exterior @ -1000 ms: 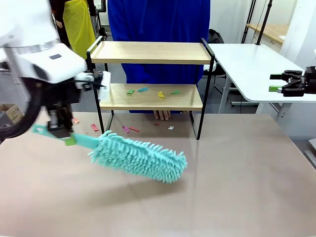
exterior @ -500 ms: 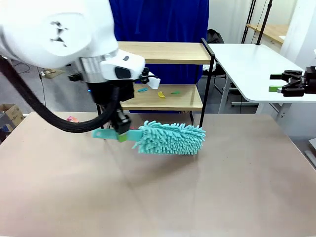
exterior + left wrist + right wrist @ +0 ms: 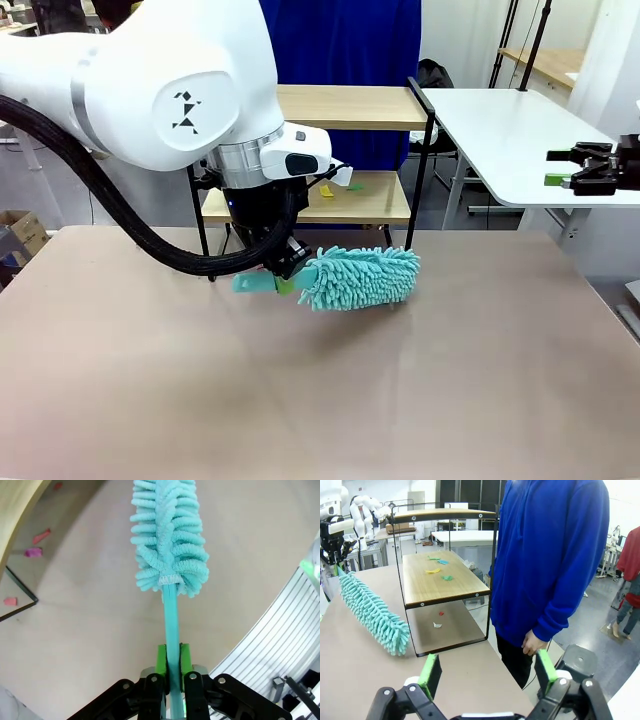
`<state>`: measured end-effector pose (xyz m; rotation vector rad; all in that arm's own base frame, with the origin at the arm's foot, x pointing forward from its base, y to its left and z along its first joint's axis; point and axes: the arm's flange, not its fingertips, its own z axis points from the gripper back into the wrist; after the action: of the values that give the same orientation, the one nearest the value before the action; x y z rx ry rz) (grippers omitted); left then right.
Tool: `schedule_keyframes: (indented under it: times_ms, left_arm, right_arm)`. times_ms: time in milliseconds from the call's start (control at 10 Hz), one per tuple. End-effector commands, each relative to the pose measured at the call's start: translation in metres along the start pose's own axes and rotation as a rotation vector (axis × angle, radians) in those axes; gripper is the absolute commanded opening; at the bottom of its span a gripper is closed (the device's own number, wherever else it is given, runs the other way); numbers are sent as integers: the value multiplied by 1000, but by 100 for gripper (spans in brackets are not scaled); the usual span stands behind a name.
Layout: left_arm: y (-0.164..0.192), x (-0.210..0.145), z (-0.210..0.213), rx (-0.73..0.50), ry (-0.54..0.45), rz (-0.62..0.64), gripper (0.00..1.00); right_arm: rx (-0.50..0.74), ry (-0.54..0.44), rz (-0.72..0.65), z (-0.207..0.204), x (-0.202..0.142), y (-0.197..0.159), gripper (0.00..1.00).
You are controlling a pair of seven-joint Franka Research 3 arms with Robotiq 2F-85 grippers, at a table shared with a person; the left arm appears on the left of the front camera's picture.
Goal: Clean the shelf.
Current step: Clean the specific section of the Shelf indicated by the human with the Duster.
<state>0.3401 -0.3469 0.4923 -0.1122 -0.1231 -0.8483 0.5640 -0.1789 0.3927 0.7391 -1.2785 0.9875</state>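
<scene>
Currently left gripper [image 3: 284, 281], centre-left of front frame, clamps the duster [image 3: 360, 278] handle; its fluffy head lies lengthwise toward frame right, just below the shelf [image 3: 370, 105] at upper centre. At far right edge the right gripper [image 3: 575, 168] gapes empty, well apart.

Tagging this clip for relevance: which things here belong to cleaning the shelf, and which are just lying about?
In the job:
shelf
duster, clamped in the left hand
coloured scraps on the lower board and on the table beneath

Just about:
open right hand, idle
white side table
person in blue behind the shelf
</scene>
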Motion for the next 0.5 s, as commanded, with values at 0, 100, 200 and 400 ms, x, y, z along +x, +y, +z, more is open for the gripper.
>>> schedule_keyframes:
  times_ms: [0, 100, 200, 400]
  left_arm:
    - [1, 0, 0, 0, 1, 8, 13]
    - [2, -6, 10, 30, 1, 68, 13]
    - [0, -5, 13, 54, 12, 121, 13]
    - [-9, 10, 6, 83, 27, 205, 13]
  right_arm:
    - [2, -1, 6, -2, 3, 0, 100]
    - [2, -1, 6, -2, 3, 0, 100]
    - [2, -1, 6, -2, 3, 0, 100]
    - [2, -1, 6, -2, 3, 0, 100]
